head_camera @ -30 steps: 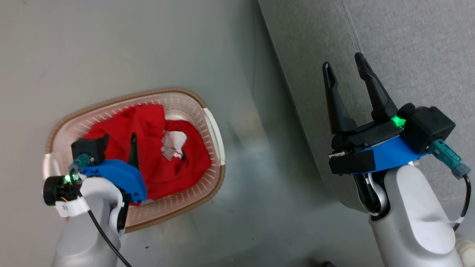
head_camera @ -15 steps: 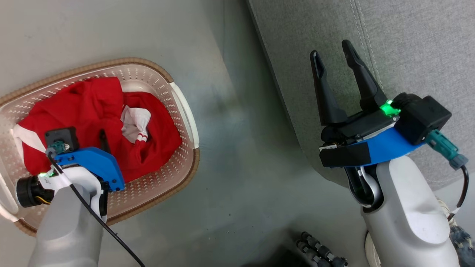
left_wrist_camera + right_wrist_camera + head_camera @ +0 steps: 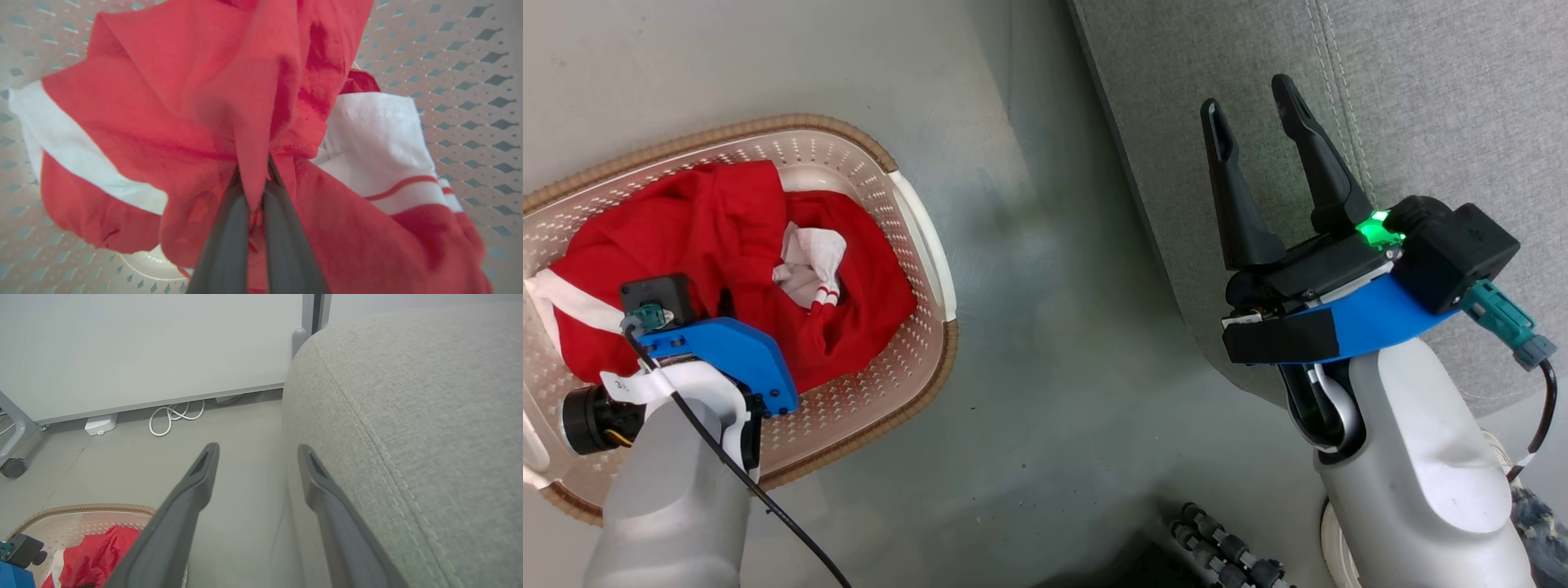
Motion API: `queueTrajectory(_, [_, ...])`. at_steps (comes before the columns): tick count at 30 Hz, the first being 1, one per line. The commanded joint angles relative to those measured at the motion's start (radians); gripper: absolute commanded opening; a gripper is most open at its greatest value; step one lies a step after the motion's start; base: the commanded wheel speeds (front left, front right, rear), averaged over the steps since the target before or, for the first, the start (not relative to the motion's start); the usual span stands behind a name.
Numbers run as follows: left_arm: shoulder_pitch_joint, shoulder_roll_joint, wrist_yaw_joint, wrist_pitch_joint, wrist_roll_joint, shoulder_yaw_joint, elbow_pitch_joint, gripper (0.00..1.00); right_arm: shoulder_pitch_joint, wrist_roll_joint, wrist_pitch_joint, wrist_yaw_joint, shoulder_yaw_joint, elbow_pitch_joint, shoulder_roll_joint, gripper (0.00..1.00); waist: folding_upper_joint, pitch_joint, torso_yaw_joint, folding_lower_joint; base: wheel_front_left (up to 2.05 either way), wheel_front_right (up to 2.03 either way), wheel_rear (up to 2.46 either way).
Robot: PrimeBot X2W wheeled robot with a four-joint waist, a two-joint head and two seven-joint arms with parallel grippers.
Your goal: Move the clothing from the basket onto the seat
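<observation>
Two dark fingers (image 3: 229, 249) of the L gripper (image 3: 255, 183) rise from the bottom edge of the L wrist view. They are clenched tight on a fold of the red clothing (image 3: 163, 118), and the pinched fabric stands up btwn the tips as a narrow ridge. The rest of the clothing spreads beyond, w/ a white band at left and a white panel w/ thin red stripes at right. The perforated wall of the basket (image 3: 470, 61) shows around it, so the clothing lies inside the basket.

Head view: the basket sits on the grey floor (image 3: 1045, 343) at left, w/ a brown rim and a white handle on the side toward the seat (image 3: 1437, 98). The clothing is heaped in it, red w/ a crumpled white patch near the middle. The L arm's blue wrist part is over the heap, w/ its fingertips hidden in the fabric. The R gripper (image 3: 1248, 102) is well apart at right, over the seat's edge, released w/ jaws spread wide. The seat is light grey w/ a stitched seam.

R wrist view: the R fingers stand apart w/ floor showing btwn them, and the seat's rounded corner is at right. The basket and a bit of clothing are at lower left. Farther back are a pale wall (image 3: 143, 347), a looped white cable (image 3: 171, 416), a small white box (image 3: 100, 424) and a caster (image 3: 14, 467).
</observation>
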Motion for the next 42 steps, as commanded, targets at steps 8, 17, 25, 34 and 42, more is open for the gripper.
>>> queueTrajectory(8, [-0.028, -0.008, 0.0, -0.016, -0.013, -0.01, 0.019, 0.0, -0.017, 0.0, -0.005, 0.0, -0.006, 0.004, -0.001, 1.0, 0.0001, -0.013, 0.008, -0.0001, 0.0, 0.0, 0.0])
queueTrajectory(17, [-0.017, -0.032, -0.006, -0.035, -0.017, -0.03, 0.043, 0.0, -0.008, -0.025, -0.005, 0.0, -0.019, 0.031, -0.002, 1.0, 0.0001, -0.09, 0.04, -0.0001, 0.0, 0.0, 0.0])
queueTrajectory(25, [0.018, -0.079, -0.037, -0.078, -0.027, -0.056, 0.083, 0.0, 0.042, -0.07, -0.005, 0.0, -0.051, 0.075, -0.002, 1.0, 0.0001, -0.259, 0.107, -0.0001, 0.0, 0.0, 0.0])
queueTrajectory(34, [0.038, -0.124, -0.098, -0.122, -0.028, -0.127, 0.14, 0.0, 0.142, -0.105, 0.011, 0.0, -0.081, 0.146, -0.002, 1.0, 0.0001, -0.506, 0.192, -0.0001, 0.0, 0.0, 0.0])
queueTrajectory(42, [0.027, -0.136, -0.139, -0.127, -0.014, -0.237, 0.163, 0.0, 0.234, -0.117, 0.052, 0.0, -0.084, 0.152, -0.002, 1.0, 0.0001, -0.686, 0.239, -0.0001, 0.0, 0.0, 0.0])
